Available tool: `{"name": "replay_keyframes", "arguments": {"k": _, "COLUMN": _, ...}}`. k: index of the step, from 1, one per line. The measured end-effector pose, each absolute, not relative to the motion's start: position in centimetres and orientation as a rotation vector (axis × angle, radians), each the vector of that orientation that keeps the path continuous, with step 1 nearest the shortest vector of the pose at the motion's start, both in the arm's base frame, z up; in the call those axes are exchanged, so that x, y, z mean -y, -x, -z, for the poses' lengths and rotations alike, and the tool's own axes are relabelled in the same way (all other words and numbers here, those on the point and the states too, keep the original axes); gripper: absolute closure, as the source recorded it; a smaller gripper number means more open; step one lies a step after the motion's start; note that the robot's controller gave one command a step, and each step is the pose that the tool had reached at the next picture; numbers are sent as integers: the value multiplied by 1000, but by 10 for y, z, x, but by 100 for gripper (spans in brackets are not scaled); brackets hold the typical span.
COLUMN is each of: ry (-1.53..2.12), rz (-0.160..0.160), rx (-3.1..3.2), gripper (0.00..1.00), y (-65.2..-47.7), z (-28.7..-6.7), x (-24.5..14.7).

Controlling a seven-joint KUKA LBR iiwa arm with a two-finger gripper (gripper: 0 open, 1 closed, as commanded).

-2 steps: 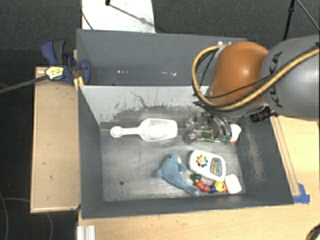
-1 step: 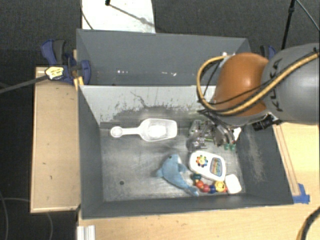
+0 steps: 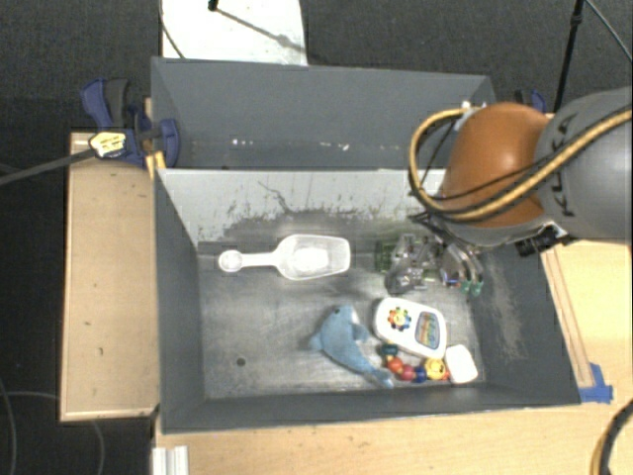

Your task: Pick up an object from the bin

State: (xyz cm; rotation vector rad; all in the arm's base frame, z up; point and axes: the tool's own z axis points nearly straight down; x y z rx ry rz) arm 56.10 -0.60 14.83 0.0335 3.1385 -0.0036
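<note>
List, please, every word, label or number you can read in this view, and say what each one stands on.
No text reads whole.
Grey arm: large dark letters, crossed by cables and cut off; not readable.
White oval toy: coloured marks on its panel, too small to read.
White plastic scoop: no marking seen.

The bin (image 3: 247,344) is dull grey, its floor scuffed with paler streaks. The scoop (image 3: 297,258) is plain white. The soft toy (image 3: 344,337) is light blue. The toy phone (image 3: 410,327) is white with many-coloured marks, and the beads (image 3: 407,369) beside it are red, orange, yellow, blue and green. The arm's cover (image 3: 495,161) is orange, its cables (image 3: 425,166) yellow and black. The hand (image 3: 423,270) is silvery with green spots.
</note>
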Motion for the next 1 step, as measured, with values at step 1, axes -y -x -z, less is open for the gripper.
{"name": "replay_keyframes", "arguments": {"k": 1, "ry": -21, "rz": 0, "rx": -3145, "gripper": 100, "y": -564, "z": -192, "x": -22}}
